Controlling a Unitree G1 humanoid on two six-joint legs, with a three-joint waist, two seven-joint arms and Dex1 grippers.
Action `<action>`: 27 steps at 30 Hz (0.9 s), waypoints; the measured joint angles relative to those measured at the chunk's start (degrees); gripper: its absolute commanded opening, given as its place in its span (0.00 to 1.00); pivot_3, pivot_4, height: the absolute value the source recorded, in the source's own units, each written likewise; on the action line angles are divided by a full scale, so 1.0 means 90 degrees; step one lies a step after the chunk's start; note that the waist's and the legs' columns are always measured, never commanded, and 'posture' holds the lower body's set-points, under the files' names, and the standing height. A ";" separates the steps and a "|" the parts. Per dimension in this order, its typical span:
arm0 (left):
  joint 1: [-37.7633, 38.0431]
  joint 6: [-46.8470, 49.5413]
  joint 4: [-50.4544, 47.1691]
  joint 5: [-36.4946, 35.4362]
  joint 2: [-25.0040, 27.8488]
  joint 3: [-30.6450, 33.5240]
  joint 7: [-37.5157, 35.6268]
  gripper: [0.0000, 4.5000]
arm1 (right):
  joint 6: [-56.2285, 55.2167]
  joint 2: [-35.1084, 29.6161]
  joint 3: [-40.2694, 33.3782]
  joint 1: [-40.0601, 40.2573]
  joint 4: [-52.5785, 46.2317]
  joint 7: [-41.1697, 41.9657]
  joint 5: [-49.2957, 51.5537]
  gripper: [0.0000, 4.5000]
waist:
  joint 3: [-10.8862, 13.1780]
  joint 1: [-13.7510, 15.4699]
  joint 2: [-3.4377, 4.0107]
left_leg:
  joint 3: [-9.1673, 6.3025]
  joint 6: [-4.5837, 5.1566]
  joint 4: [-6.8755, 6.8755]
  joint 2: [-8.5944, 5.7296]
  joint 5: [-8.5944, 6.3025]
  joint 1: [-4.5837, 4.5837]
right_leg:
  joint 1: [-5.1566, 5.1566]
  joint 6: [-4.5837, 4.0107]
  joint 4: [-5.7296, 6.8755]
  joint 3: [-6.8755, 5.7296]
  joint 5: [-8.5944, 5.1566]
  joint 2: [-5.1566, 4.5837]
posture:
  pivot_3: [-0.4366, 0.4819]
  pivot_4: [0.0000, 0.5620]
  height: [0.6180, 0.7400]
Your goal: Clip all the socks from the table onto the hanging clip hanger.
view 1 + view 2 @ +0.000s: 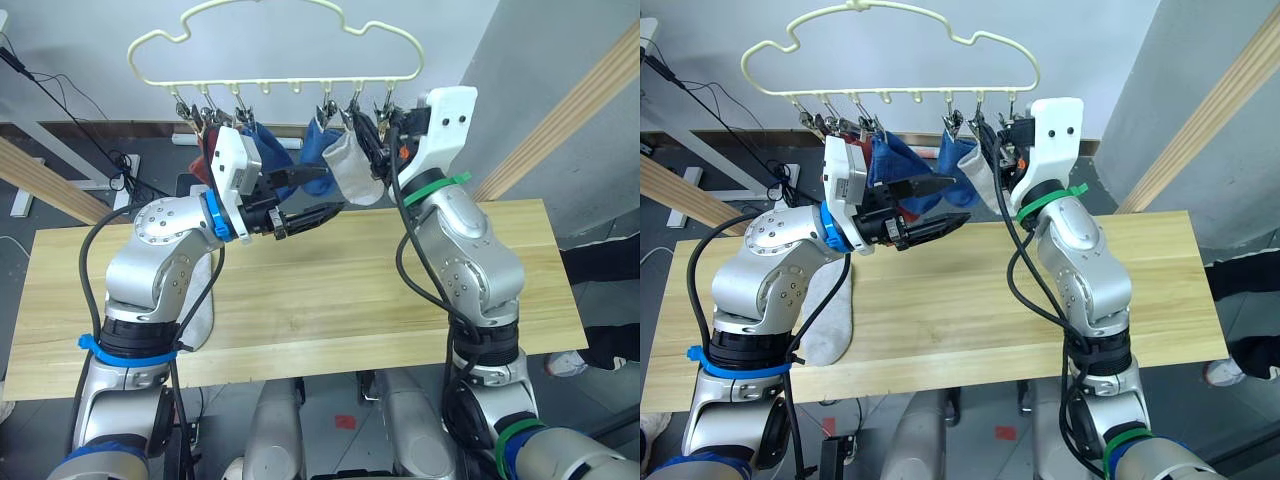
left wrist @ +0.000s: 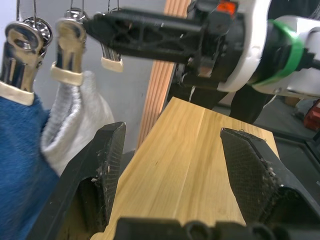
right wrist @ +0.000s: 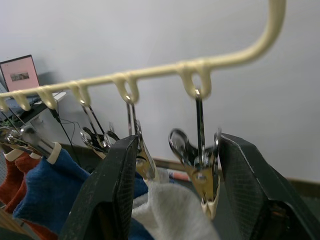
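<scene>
Reaching for the last light grey sock [image 1: 830,320] lying on the tabletop [image 1: 970,300] under the left arm should go best if the left gripper [image 1: 945,205], jaws spread and empty, drops there while the right gripper [image 3: 172,165], jaws spread around the end clip [image 3: 202,172] of the clip hanger [image 1: 280,80], stands ready to open it.

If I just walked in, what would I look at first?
Probably the yellow cloud-shaped hanger up top, with blue socks, a red sock and a grey sock already hanging from its clips. Right under it both robot grippers are raised: the left gripper is open and empty, and the right gripper is open around the end clip. One more grey sock lies on the wooden table by the left arm.
</scene>
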 measured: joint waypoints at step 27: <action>0.0103 -0.0006 -0.0009 0.0007 0.0012 0.0012 0.0004 0.73 | 0.1253 -0.1010 -0.0116 0.1896 -0.2016 -0.0133 -0.0724 0.36 | -0.0001 -0.0005 -0.0001 | 0.0000 -0.0003 0.0005 -0.0003 0.0001 0.0002 | 0.0002 0.0031 0.0004 0.0000 -0.0018 0.0006 | 0.42 0.76 1.00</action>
